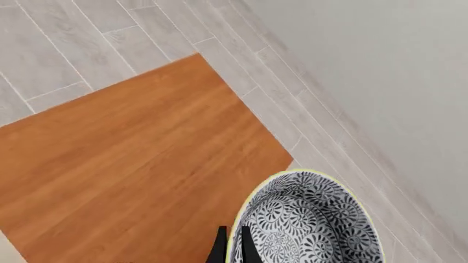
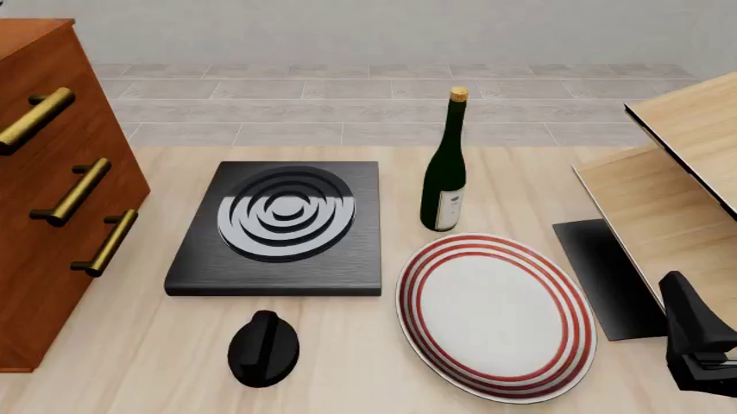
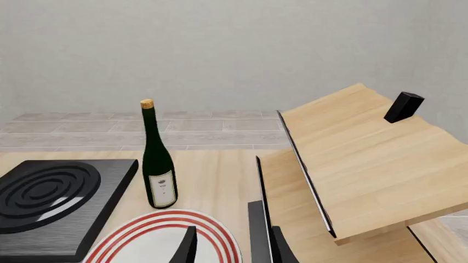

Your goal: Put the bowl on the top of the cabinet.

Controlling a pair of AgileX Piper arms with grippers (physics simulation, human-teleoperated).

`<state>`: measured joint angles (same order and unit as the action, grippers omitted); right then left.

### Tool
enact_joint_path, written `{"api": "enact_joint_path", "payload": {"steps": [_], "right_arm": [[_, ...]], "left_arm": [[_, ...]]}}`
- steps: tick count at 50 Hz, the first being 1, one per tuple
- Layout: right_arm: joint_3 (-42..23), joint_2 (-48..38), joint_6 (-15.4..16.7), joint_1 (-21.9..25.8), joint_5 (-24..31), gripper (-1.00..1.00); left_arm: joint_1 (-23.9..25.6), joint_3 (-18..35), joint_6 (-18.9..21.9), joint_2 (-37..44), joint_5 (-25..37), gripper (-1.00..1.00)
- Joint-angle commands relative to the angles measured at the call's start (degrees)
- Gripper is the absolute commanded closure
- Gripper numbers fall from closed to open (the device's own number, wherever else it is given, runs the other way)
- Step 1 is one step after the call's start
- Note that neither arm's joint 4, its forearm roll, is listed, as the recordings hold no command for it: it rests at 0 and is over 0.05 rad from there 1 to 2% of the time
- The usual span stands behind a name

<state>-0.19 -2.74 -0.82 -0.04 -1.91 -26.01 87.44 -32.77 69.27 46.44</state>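
Observation:
In the left wrist view, my left gripper point(image 1: 232, 249) is shut on the rim of the black-and-white floral bowl point(image 1: 310, 222). It holds the bowl above the reddish-brown top of the cabinet point(image 1: 139, 164), near the top's far corner and partly out over the tiled floor. The cabinet's front with its brass handles shows at the left of the front view point(image 2: 52, 216). The bowl and the left arm are out of the front view. My right gripper point(image 3: 230, 246) is open and empty, low over the table beside the plate.
On the table are a white plate with red rings point(image 2: 495, 315), a dark wine bottle point(image 2: 444, 172), a black hotplate point(image 2: 276, 228) and a black knob point(image 2: 262, 348). Pale-wood furniture point(image 2: 679, 172) stands at the right, with a black mat point(image 2: 605, 276) beside it.

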Motion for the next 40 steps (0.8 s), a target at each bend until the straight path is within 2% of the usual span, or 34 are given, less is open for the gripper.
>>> {"api": "enact_joint_path", "payload": {"steps": [1, 20, 27, 40], "right_arm": [[0.0, 0.0, 0.0, 0.0, 0.0, -1.0], [0.0, 0.0, 0.0, 0.0, 0.0, -1.0], [0.0, 0.0, 0.0, 0.0, 0.0, -1.0], [0.0, 0.0, 0.0, 0.0, 0.0, -1.0]], "left_arm": [[-4.3, -0.4, -0.9, -0.4, 0.2, 1.0], [-11.1, -0.8, -2.4, -0.8, 0.7, 1.0], [-15.1, -1.9, -3.9, -1.1, 0.5, 1.0], [-17.1, -3.5, -4.1, -0.5, -0.4, 1.0]]}}
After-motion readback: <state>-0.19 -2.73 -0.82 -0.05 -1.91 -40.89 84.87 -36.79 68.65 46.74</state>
